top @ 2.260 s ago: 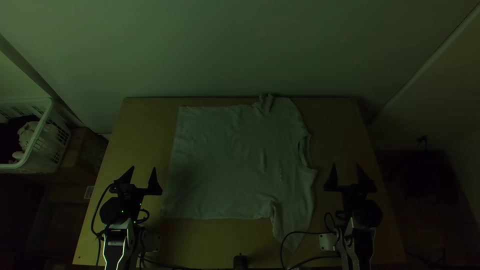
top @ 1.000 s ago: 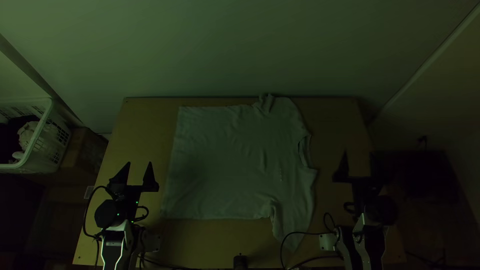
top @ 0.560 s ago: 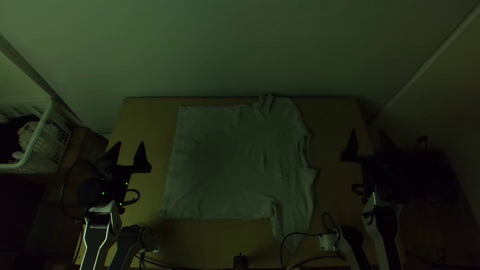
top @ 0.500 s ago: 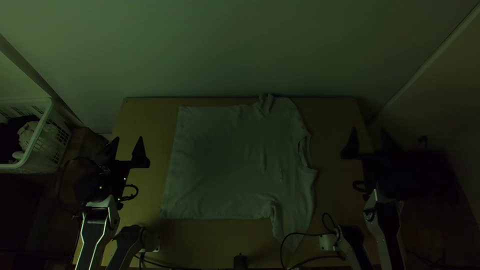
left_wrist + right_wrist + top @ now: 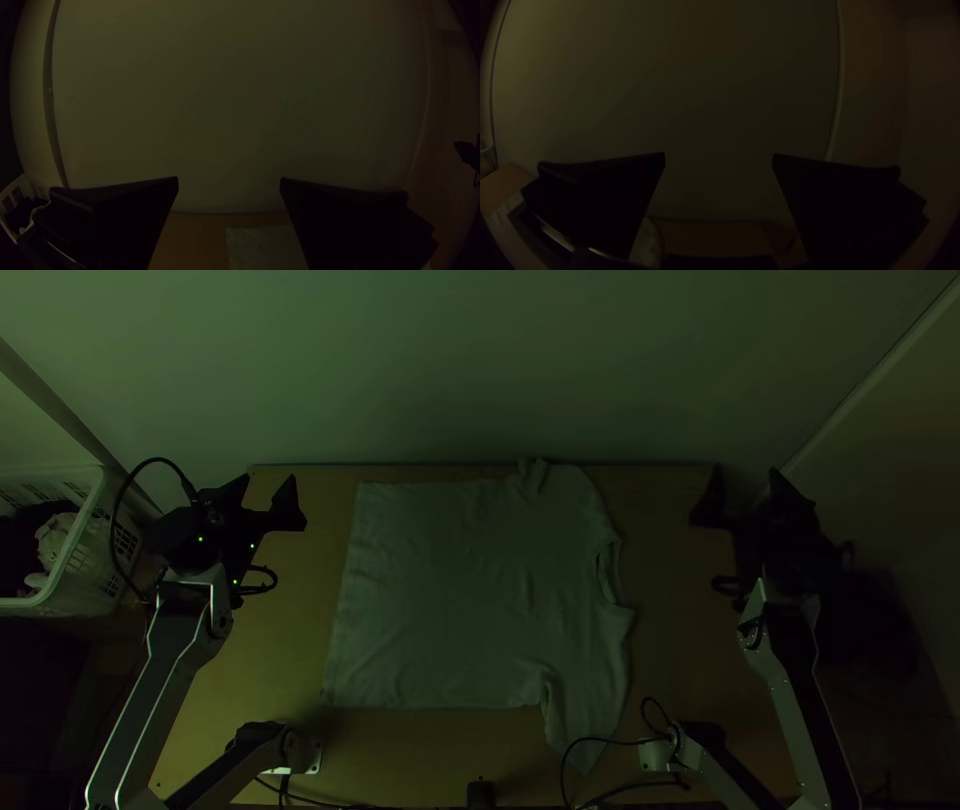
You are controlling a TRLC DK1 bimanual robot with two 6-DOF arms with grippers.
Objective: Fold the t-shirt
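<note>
A pale t-shirt point(image 5: 470, 590) lies spread on the table, its neck opening toward the right and its hem toward the left; one sleeve is bunched at the far edge, the other points to the near edge. My left gripper point(image 5: 270, 478) is open above the table's far left, apart from the shirt. Over the far right corner, my right gripper point(image 5: 745, 472) stands open and holds nothing. The left wrist view has the left gripper point(image 5: 229, 180) with the shirt point(image 5: 265, 247) beyond it. In the right wrist view the right gripper point(image 5: 719, 156) has widely parted fingers.
A white basket point(image 5: 75, 560) with cloth inside stands left of the table point(image 5: 280, 670). Behind the far edge rises a pale wall point(image 5: 480, 370). Black cables point(image 5: 600, 737) and a small dark object point(image 5: 480, 793) lie along the near edge.
Both arms have extended toward the table's far edge, the right gripper also shifting somewhat right. Both grippers stay open, and the shirt has not moved.
</note>
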